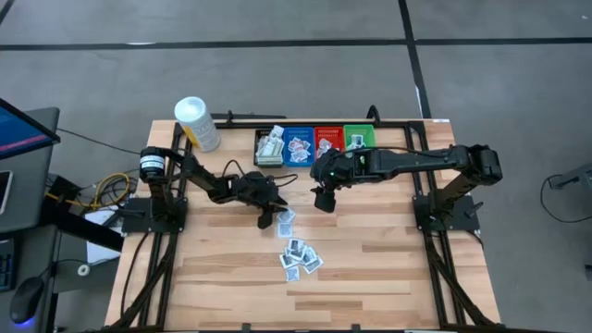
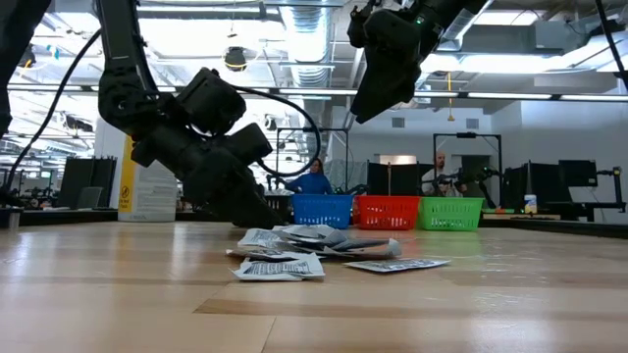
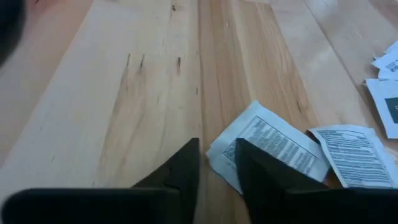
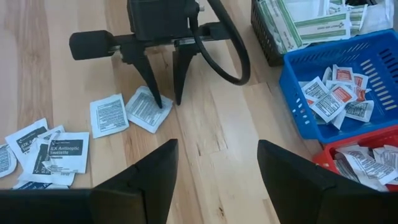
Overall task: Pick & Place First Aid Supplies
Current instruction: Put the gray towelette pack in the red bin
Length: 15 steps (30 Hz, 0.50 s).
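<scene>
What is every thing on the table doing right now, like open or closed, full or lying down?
Left gripper: down at the table, fingers apart, straddling a packet's edge, not clamped.
That packet: flat on the wood.
Right gripper: open, empty, hanging above the table.
Loose packets: scattered flat.
Black bin: holds packets.
Blue bin: holds packets.
Red bin: holds packets.
Green bin: holds something, contents unclear.
White tub: upright.

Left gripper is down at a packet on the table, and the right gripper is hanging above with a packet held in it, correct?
Not quite. The right gripper hangs above with open, empty fingers, as the right wrist view shows. The left gripper is indeed down at a packet on the table.
</scene>
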{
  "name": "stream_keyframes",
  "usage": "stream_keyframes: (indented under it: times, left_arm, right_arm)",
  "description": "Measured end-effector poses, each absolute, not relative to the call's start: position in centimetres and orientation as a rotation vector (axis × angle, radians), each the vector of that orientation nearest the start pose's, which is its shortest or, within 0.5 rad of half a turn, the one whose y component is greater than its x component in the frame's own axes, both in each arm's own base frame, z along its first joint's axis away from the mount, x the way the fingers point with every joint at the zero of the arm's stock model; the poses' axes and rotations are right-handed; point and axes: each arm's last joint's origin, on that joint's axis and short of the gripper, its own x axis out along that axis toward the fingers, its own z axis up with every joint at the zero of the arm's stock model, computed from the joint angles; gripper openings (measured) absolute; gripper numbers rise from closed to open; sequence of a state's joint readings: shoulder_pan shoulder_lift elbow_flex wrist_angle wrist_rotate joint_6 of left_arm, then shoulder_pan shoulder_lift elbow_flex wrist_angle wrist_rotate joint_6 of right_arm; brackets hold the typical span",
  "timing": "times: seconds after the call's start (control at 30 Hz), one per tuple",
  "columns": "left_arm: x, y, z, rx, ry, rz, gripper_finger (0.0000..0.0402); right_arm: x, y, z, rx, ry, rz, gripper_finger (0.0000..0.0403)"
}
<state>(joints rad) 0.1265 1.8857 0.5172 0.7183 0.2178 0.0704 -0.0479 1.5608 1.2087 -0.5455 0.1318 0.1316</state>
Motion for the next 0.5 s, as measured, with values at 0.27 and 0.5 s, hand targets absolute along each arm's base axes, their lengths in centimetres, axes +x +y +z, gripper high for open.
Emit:
stream_keyframes:
  times: [0.27,0.5]
  left_arm:
    - [28.4,3.0,6.8,-0.051,0.643,-0.107,0.0007]
    - [28.0,3.6,8.8,-0.044,0.607,-0.074,0.0004]
  right_arm:
    - [32.8,-2.0,26.4,0.075,0.887,-0.222,0.0214]
    - [32.8,-2.0,26.4,0.076,0.886,-0.223,0.0214]
